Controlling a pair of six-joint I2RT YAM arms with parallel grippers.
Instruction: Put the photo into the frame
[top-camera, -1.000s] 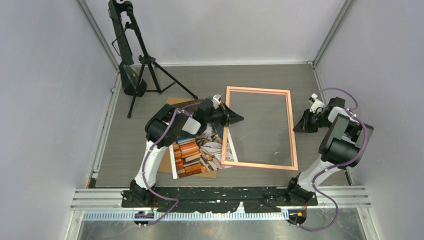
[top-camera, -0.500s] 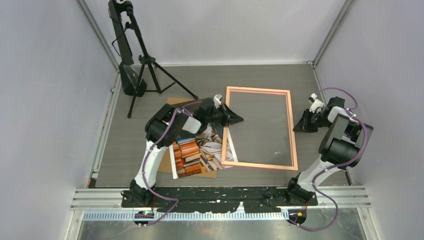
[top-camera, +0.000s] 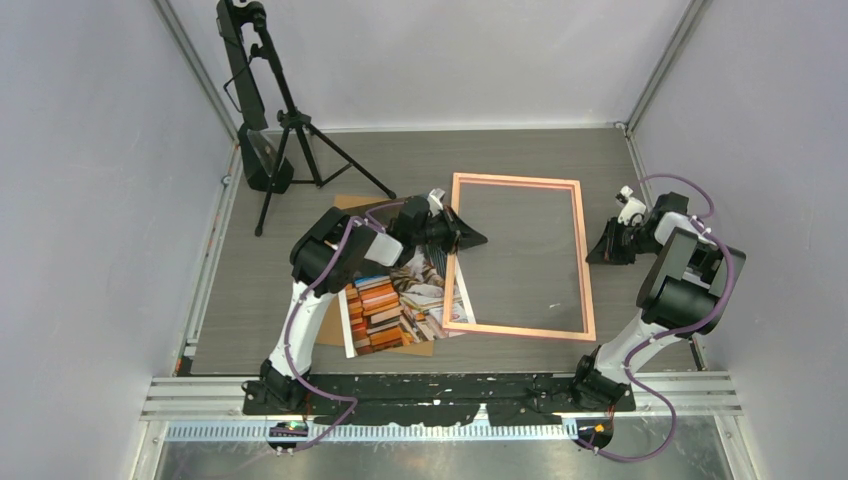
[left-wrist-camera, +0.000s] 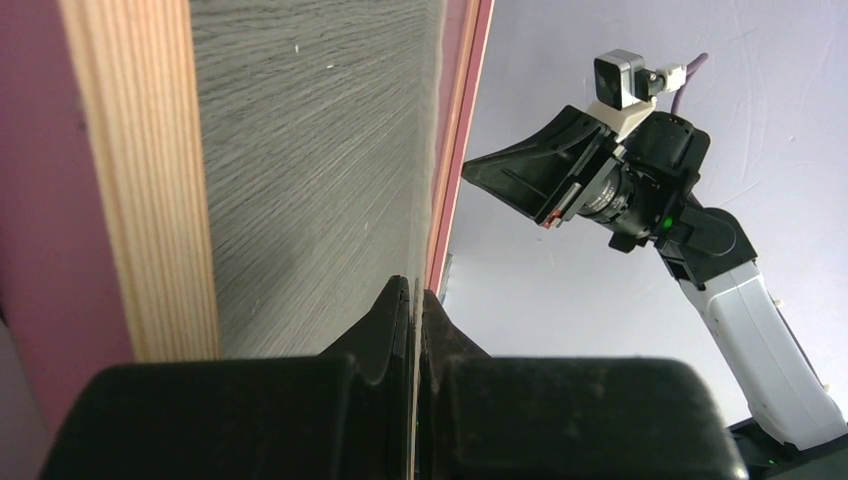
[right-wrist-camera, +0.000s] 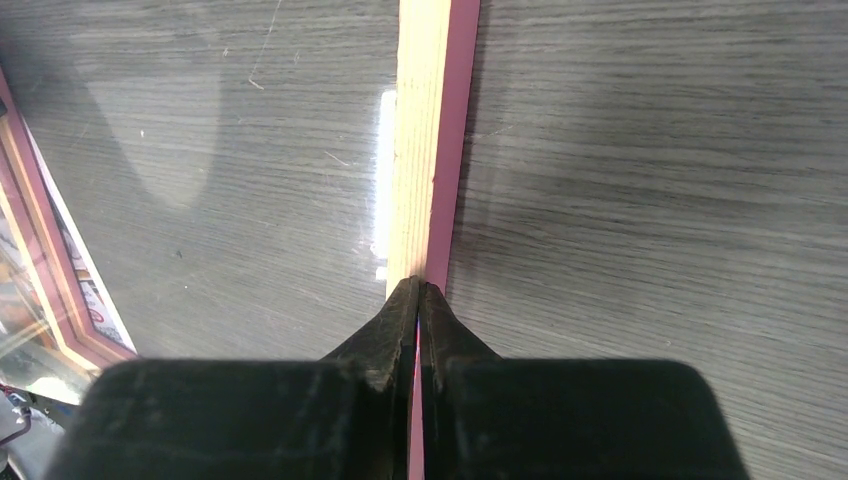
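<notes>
now we see left gripper (left-wrist-camera: 413, 285) fingers pressed together above frame (top-camera: 515, 179) left rail; right gripper (right-wrist-camera: 418, 286) fingers together at right rail; photo (top-camera: 392, 308) edge under left rail.

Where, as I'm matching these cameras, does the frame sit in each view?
Top external: the frame lies right of centre.
Left wrist: near rail down the left side, far rail up the middle.
Right wrist: one rail runs up from the jaws, another sits at the left edge.
Shared landmark: the right gripper, at the frame's right rail.
</notes>
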